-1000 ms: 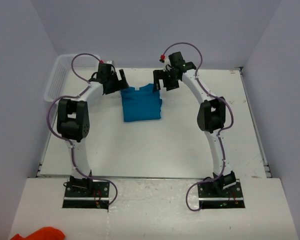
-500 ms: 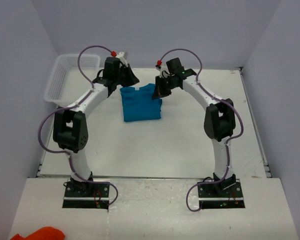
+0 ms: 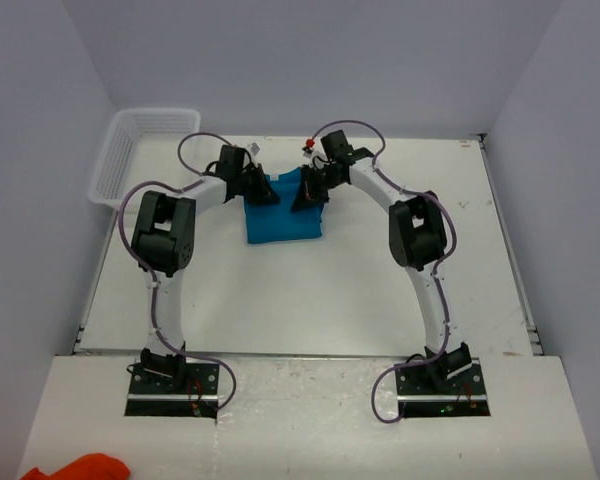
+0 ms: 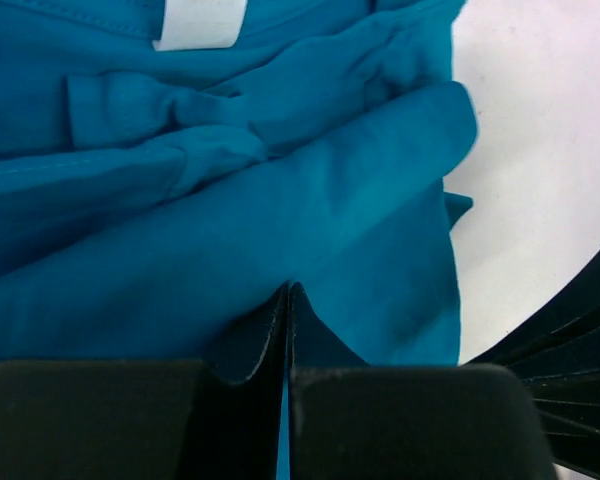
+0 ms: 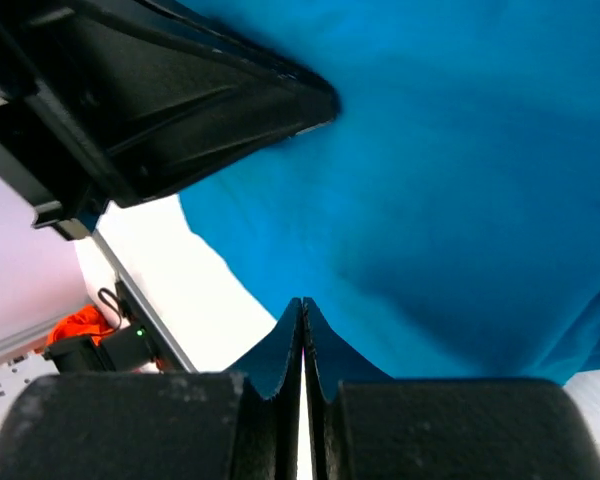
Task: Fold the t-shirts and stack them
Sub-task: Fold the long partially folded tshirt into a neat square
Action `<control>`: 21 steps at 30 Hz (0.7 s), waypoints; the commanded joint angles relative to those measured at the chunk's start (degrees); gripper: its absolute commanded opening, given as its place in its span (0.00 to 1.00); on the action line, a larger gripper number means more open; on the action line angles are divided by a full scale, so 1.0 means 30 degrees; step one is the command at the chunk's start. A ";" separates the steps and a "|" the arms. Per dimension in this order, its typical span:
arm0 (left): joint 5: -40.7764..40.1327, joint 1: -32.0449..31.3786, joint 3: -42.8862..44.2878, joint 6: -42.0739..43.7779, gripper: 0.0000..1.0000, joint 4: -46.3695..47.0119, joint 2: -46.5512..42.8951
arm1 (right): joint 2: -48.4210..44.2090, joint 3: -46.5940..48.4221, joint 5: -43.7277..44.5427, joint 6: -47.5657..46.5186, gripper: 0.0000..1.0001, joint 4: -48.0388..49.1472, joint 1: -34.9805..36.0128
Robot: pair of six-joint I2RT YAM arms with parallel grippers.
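Table [image 3: 380, 280]: left tool [image 4: 288, 290] and right tool [image 5: 303, 305] are shut above t-shirt [image 3: 280, 215]

The surface [image 3: 280, 300] is viewed from above and behind; the t-shirt [image 3: 280, 218] is shared, seen closely by both wrist views.

The plain teal-blue soft t-shirt [image 3: 283, 215] is one colour all over, with no picture on it. Out ahead of the black left gripper [image 4: 288, 295] is its small white cloth label [image 4: 200, 20]. The right gripper [image 5: 302, 310] is black too. Under both grippers is the flat white table [image 3: 330, 290]. Thin purple cables [image 3: 345, 123] loop off the white arms [image 3: 435, 300].
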 commanded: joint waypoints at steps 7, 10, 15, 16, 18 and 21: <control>-0.0139 -0.0115 -0.1244 -0.0374 0.00 0.0705 -0.0704 | -0.0596 -0.1963 0.2084 0.1080 0.00 -0.0190 0.0376; -0.0141 -0.0437 -0.2416 -0.0198 0.00 0.0676 -0.1232 | -0.1302 -0.3459 0.2817 0.1225 0.00 0.0251 0.0640; -0.0258 -0.1140 -0.4554 -0.0197 0.00 0.0909 -0.2432 | -0.2385 -0.5185 0.3608 0.1840 0.00 0.0422 0.1050; -0.0374 -0.1286 -0.5138 -0.0197 0.00 0.0939 -0.2666 | -0.2649 -0.5682 0.3813 0.1928 0.00 0.0628 0.1167; -0.0405 -0.1638 -0.5785 -0.0110 0.00 0.0998 -0.3370 | -0.3728 -0.7672 0.3961 0.2104 0.00 0.1445 0.1489; -0.0551 -0.2136 -0.7307 -0.0139 0.00 0.1114 -0.4599 | -0.5401 -1.0923 0.4487 0.2572 0.00 0.2765 0.2016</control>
